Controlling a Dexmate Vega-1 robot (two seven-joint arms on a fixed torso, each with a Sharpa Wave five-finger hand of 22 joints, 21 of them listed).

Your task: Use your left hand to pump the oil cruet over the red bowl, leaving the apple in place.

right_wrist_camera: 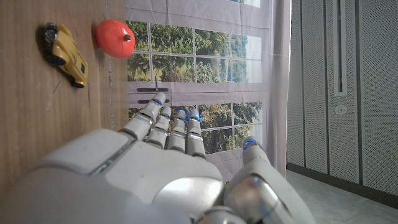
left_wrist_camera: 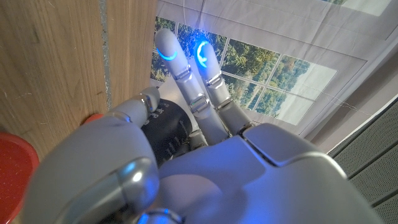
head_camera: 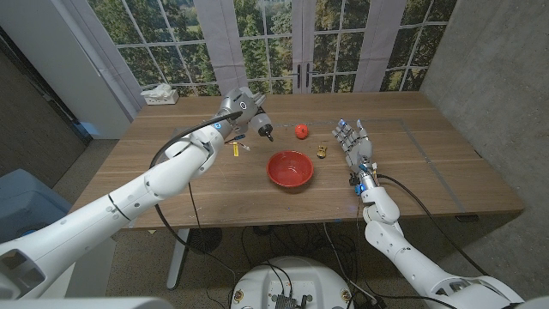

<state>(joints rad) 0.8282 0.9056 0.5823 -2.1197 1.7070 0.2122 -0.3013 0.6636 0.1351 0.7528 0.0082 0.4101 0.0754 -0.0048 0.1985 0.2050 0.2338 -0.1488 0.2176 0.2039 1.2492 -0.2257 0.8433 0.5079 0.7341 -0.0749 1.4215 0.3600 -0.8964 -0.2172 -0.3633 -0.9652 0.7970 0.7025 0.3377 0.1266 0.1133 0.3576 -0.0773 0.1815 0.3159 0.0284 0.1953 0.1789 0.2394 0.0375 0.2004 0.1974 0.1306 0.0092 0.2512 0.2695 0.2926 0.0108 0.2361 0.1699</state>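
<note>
My left hand (head_camera: 241, 110) grips the oil cruet (head_camera: 260, 127) in the air above the table, behind and to the left of the red bowl (head_camera: 290, 168). The cruet's dark spout tilts down towards the bowl. In the left wrist view my fingers (left_wrist_camera: 186, 68) wrap the cruet's body, and the bowl's rim (left_wrist_camera: 11, 163) shows at the edge. The red apple (head_camera: 301, 130) (right_wrist_camera: 114, 37) sits on the table behind the bowl. My right hand (head_camera: 354, 144) (right_wrist_camera: 155, 174) stands upright to the right of the bowl, fingers apart, holding nothing.
A small yellow toy car (head_camera: 322, 152) (right_wrist_camera: 63, 55) lies between the bowl and my right hand. A small yellow object (head_camera: 236, 150) lies on the table under my left hand. A tissue box (head_camera: 160, 94) stands at the far left corner.
</note>
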